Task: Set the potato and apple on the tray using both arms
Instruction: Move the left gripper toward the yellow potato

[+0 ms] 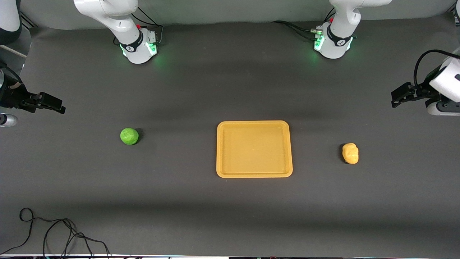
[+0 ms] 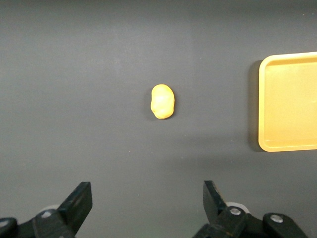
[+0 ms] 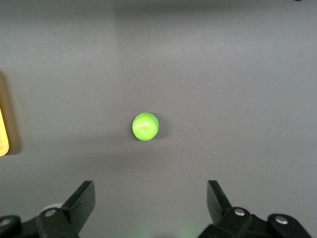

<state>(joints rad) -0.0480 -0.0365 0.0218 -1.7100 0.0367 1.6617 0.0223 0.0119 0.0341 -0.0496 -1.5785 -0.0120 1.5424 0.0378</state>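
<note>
The orange-yellow tray lies flat at the table's middle with nothing on it. The green apple sits on the mat toward the right arm's end; the yellow potato sits toward the left arm's end. My right gripper is open and empty, held up near its end of the table, away from the apple. My left gripper is open and empty, held up near its end, away from the potato. The left wrist view shows its gripper, the potato and the tray. The right wrist view shows its gripper, the apple and the tray's edge.
The two arm bases stand along the table's edge farthest from the front camera. A loose black cable lies at the near corner toward the right arm's end. A small silver object sits at that end's edge.
</note>
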